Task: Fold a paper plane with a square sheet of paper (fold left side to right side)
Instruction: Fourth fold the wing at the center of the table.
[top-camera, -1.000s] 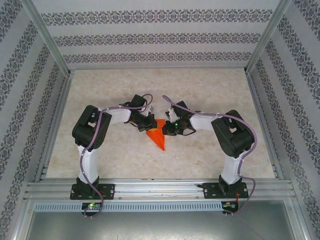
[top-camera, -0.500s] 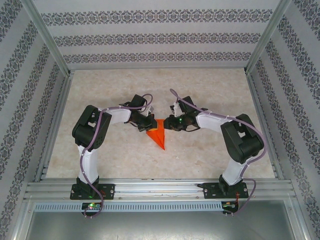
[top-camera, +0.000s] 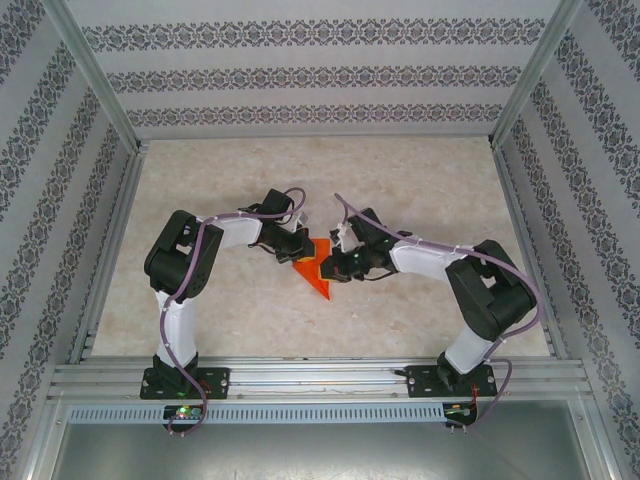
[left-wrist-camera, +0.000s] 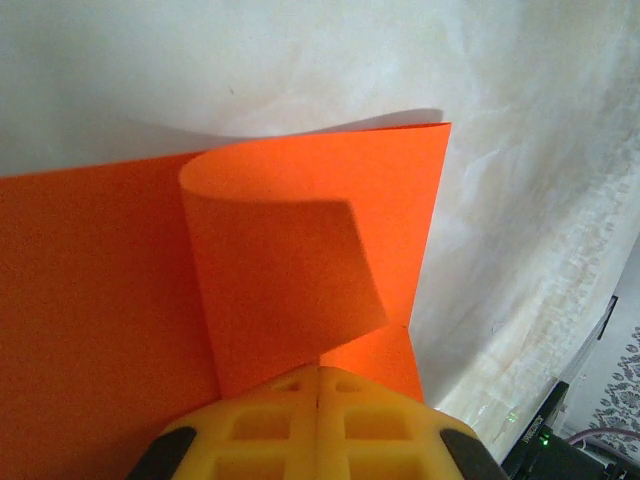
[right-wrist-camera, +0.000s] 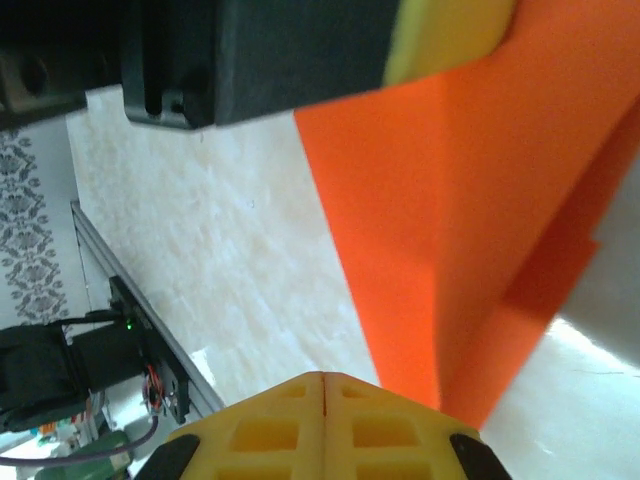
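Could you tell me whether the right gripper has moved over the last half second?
Yes: the right gripper has shifted toward the near rail and slightly leftward over the paper.

We can read no text, label, brand, number or sign in any of these views. The dark bands on the pale patterned walls (top-camera: 300, 78) around the worktop are a repeating ornament and not lettering.
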